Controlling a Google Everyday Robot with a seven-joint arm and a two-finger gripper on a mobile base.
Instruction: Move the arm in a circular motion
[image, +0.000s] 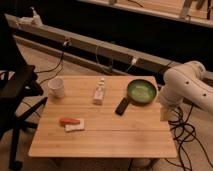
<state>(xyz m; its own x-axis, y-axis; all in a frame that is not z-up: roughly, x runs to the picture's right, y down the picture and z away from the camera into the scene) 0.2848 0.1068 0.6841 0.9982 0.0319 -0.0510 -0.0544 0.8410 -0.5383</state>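
Arm jaws at table rt edge

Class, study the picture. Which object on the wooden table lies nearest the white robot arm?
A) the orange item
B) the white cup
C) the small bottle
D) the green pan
D: the green pan sits at the right end of the table, next to the arm, whose gripper hangs beside that edge. The other three things lie farther left.

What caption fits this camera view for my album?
The arm holds its claw at the table edge, beside a green pan.
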